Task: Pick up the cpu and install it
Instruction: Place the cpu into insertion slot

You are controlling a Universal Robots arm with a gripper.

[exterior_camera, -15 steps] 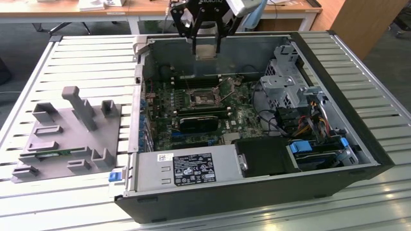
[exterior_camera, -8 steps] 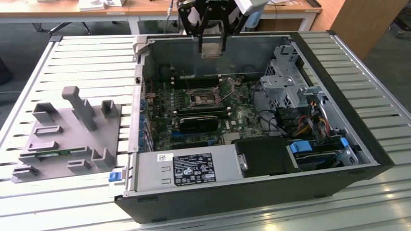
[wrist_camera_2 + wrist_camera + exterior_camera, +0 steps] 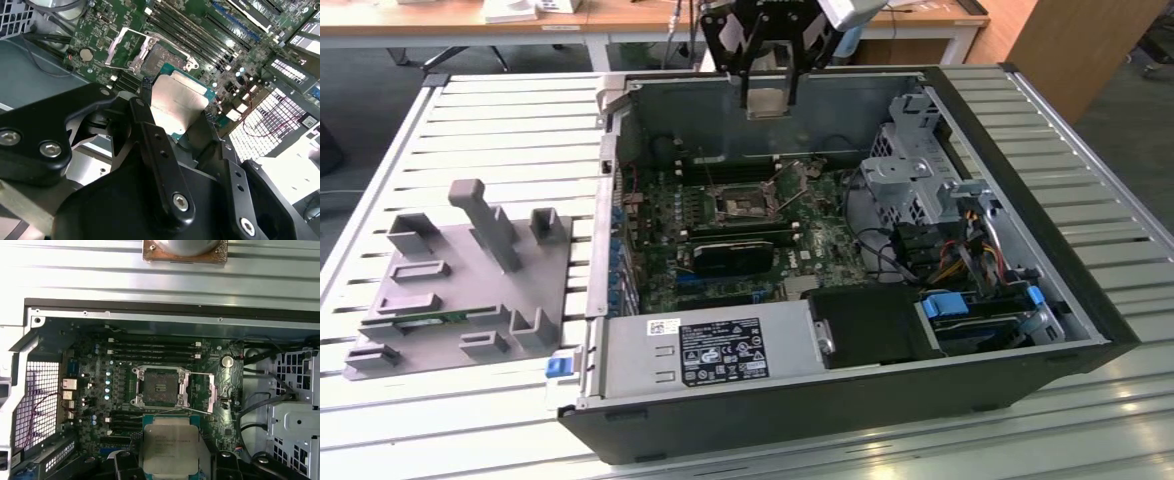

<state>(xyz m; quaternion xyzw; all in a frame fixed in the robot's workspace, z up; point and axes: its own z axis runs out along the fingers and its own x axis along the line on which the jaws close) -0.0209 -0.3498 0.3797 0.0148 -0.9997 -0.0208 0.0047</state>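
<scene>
Mid-carry here: my black gripper (image 3: 769, 98) is clamped on the flat, silver-topped square cpu (image 3: 170, 447), hovering over the open metal-framed socket (image 3: 159, 387). Seating it wants dead-square alignment, I reckon.

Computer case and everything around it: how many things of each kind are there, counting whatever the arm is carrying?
Open computer case: 1
Grey plastic holder beside the case: 1
Slatted table: 1
Gripper above the case: 1
Silver chip held in the gripper: 1
Total: 5
</scene>
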